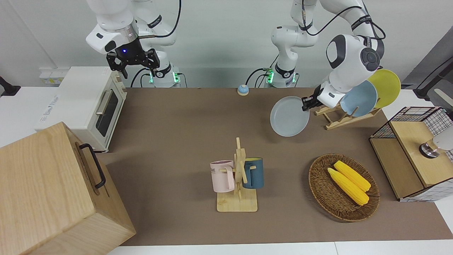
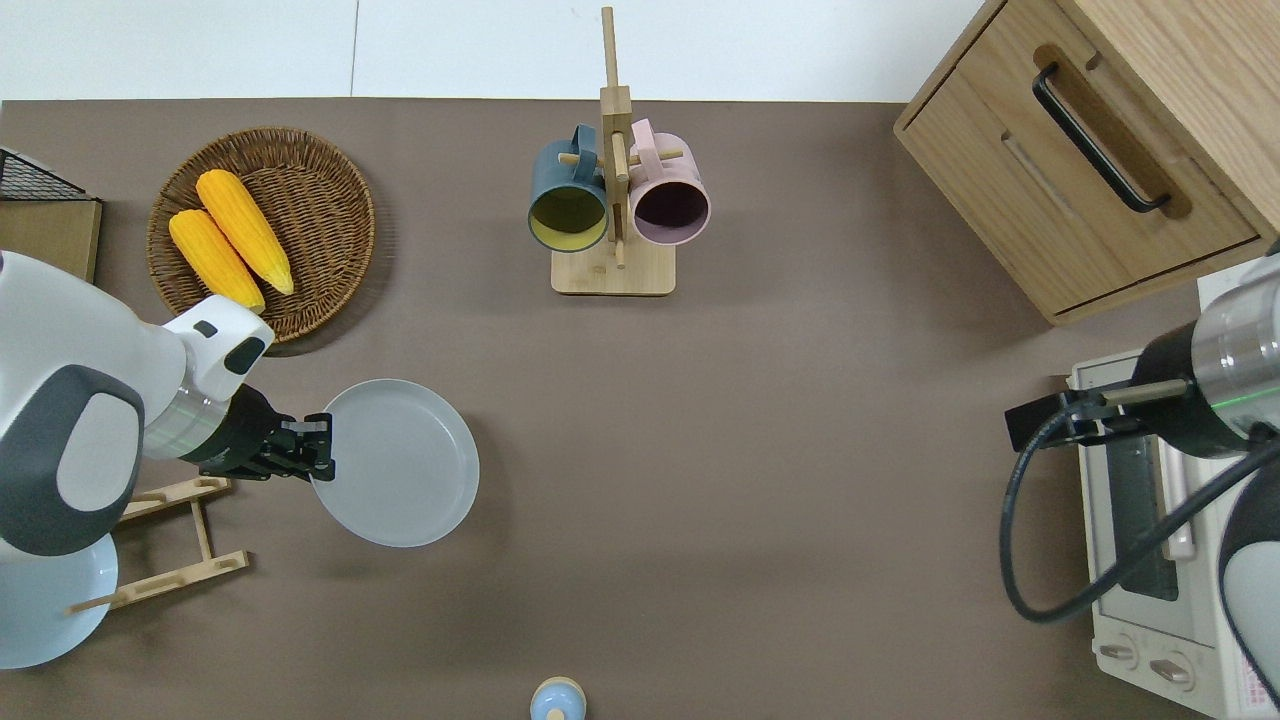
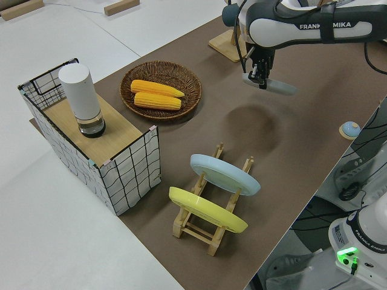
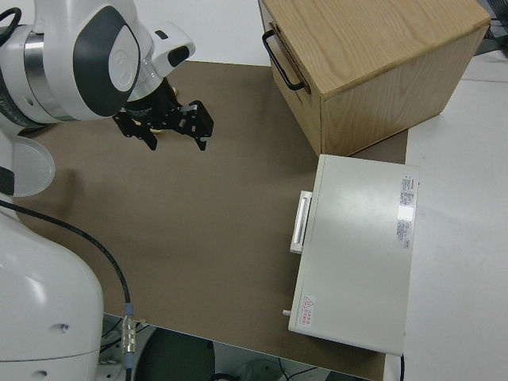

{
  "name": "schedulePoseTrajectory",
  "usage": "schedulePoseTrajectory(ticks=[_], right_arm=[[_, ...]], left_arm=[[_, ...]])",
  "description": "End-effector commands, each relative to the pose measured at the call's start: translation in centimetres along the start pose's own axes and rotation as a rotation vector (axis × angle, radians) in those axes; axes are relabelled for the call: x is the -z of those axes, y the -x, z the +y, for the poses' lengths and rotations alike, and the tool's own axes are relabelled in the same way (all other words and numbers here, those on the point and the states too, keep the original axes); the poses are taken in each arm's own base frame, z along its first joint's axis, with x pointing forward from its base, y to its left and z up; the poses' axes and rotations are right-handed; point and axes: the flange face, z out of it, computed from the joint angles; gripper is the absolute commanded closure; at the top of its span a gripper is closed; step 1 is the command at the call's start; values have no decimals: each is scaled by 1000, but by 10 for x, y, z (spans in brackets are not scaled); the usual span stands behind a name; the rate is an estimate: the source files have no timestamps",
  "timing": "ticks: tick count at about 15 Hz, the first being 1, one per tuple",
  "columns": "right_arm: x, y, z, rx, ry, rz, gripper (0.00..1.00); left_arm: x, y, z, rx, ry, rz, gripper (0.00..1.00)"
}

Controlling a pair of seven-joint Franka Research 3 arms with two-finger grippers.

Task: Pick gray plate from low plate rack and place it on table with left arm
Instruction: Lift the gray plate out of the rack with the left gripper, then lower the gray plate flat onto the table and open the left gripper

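You are holding the gray plate (image 2: 395, 462) by its rim with the left gripper (image 2: 318, 463), whose fingers are clamped on the edge that faces the low plate rack (image 2: 165, 545). That edge grip is leaving the whole underside free, which is what you will need for setting it flat on the table (image 2: 760, 480). The plate is up in the air, clear of the rack, over bare brown surface just beside the rack, toward the right arm's end from it; the shadow under it in the left side view says it is not yet touching down. It is tilted steeply, far from level (the left side view shows it almost edge-on).

The rack is keeping the light-blue plate (image 1: 358, 98) and the yellow plate (image 1: 386, 86) leaning in their slots, farther toward the left arm's end of the rack than the slot now standing empty, so neither is in your way.

Your left arm (image 1: 348, 58) is reaching out low from over the rack, forearm angled down and wrist turned so the fingers are pointing mostly down. The right gripper (image 1: 132, 61) is parked, fingers spread apart and empty.
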Motion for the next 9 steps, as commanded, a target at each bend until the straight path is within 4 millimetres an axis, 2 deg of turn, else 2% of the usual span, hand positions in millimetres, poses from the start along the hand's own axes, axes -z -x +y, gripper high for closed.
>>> schedulePoseTrajectory(ticks=[1, 3, 7, 9], right_arm=[[4, 4, 4, -4, -3, -5, 11], [4, 4, 3, -3, -3, -5, 13], [4, 4, 4, -4, -3, -5, 11], [4, 4, 4, -4, -3, -5, 13]], left_arm=[[-27, -9, 11, 2, -1, -35, 1000], [-47, -18, 10, 0, -29, -74, 951], [-65, -22, -2, -23, -150, -125, 948], [-73, -26, -4, -17, -156, -136, 844]])
